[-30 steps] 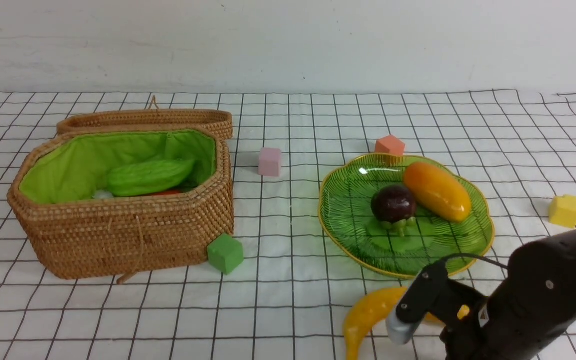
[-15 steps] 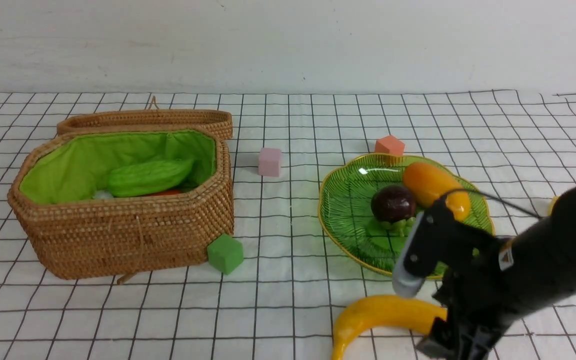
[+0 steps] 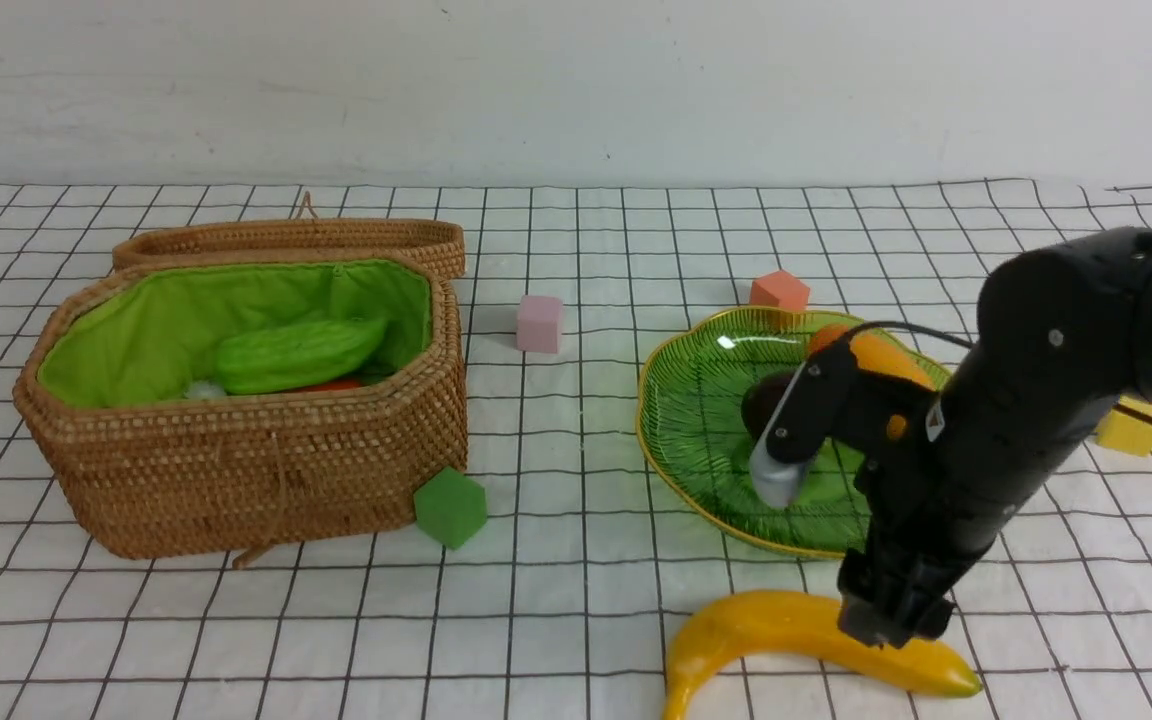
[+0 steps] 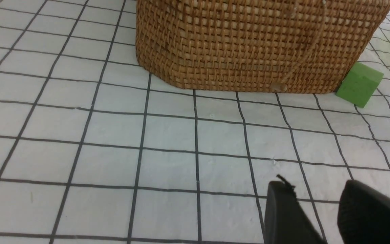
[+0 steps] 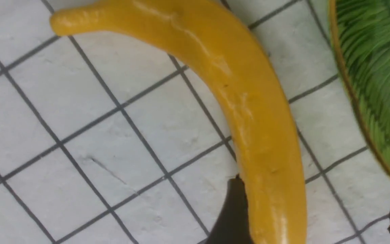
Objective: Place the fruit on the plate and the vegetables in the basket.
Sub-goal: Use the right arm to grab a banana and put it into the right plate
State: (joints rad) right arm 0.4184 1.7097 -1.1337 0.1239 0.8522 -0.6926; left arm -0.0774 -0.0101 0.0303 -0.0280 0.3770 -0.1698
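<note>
With its jaws spread above the banana [image 3: 796, 635], which lay on the near side of the plate [image 3: 671, 450], the right gripper [image 5: 317, 200] was apparently at the fruit-loading step, the next move requiring centred descent and closure.

Pink cube [image 3: 540, 324] near centre. Green cube [image 3: 450, 508] and yellow cube [image 3: 1130, 427] well apart. Orange cube [image 3: 779, 291] farther back.

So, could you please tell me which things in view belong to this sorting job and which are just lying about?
Part of the job: banana, mango, dark purple fruit, green plate, gourd, basket.

Just lying about: pink cube, orange cube, green cube, yellow cube.
</note>
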